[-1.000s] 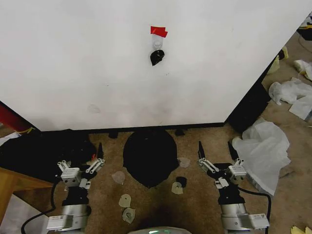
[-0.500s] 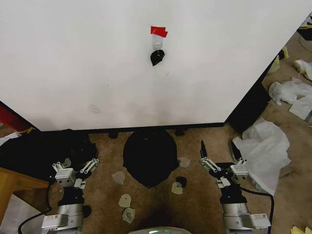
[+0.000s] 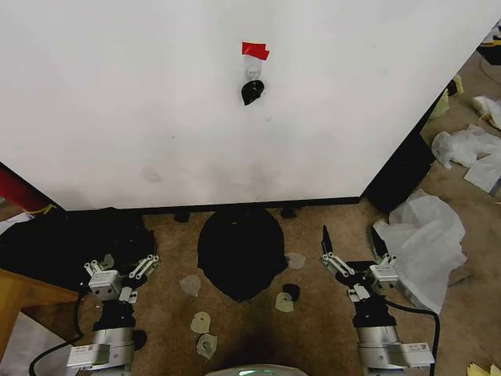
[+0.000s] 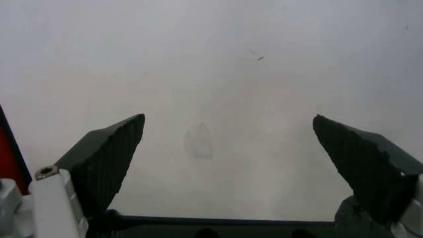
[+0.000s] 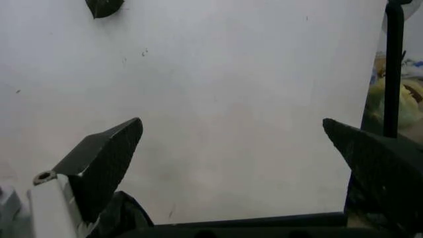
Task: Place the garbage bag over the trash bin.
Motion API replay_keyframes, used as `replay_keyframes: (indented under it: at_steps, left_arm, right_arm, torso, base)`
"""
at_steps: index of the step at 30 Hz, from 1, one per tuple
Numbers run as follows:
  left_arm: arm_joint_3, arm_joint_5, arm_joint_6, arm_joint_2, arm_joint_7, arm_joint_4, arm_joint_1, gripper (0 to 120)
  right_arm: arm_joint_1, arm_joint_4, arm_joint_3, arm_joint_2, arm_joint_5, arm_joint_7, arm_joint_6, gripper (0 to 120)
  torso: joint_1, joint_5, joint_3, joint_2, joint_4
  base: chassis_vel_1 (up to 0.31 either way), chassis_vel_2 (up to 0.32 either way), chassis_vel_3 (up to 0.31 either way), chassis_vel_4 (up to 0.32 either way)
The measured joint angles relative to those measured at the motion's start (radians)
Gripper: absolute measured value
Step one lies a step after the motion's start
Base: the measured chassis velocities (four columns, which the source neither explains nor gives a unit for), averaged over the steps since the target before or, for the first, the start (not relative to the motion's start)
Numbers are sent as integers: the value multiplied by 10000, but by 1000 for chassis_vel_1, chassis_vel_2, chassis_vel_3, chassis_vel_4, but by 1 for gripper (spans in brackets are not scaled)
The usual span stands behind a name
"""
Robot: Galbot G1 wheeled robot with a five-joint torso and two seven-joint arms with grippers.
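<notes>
In the head view a dark rounded garbage bag (image 3: 239, 252) lies heaped on the brown floor (image 3: 313, 329), just beside the near edge of a large white counter (image 3: 156, 110); I cannot tell whether a bin stands under it. The left pincer (image 3: 123, 265) is held high over the floor on the left of the bag, apart from it, fingers spread and holding nothing. The right pincer (image 3: 348, 233) hangs on the bag's other side, also spread wide and empty, its tips pointing toward the counter's near edge. Small pale scraps (image 3: 201, 321) lie on the floor between the two arms, and crumpled white plastic bags (image 3: 427, 243) lie on the floor off the counter's right corner. On the counter, well away from its near edge, sit a strip of red tape (image 3: 254, 50) and a small black lump (image 3: 251, 92). In the left wrist view the left pincer (image 4: 228, 119) is spread, with the blank white counter face (image 4: 211, 74) between its dark ribbed fingers (image 4: 106, 158). In the right wrist view the right pincer (image 5: 231, 124) is likewise spread before the white surface (image 5: 231, 74), the small black lump (image 5: 104, 6) farther off.
</notes>
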Motion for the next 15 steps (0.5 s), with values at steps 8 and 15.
replay_keyframes:
  at_steps: [8,15]
  left_arm:
    - [0,0,5,0,2,-2,-1,100]
    - [1,-1,6,0,4,-6,-1,100]
  right_arm:
    - [1,-4,-1,-1,5,2,-3,100]
    - [2,-9,-1,-2,11,3,-4,100]
  torso:
    - [0,1,0,-2,0]
    - [0,0,0,-2,0]
  base:
    - [0,0,0,0]
    - [0,0,0,0]
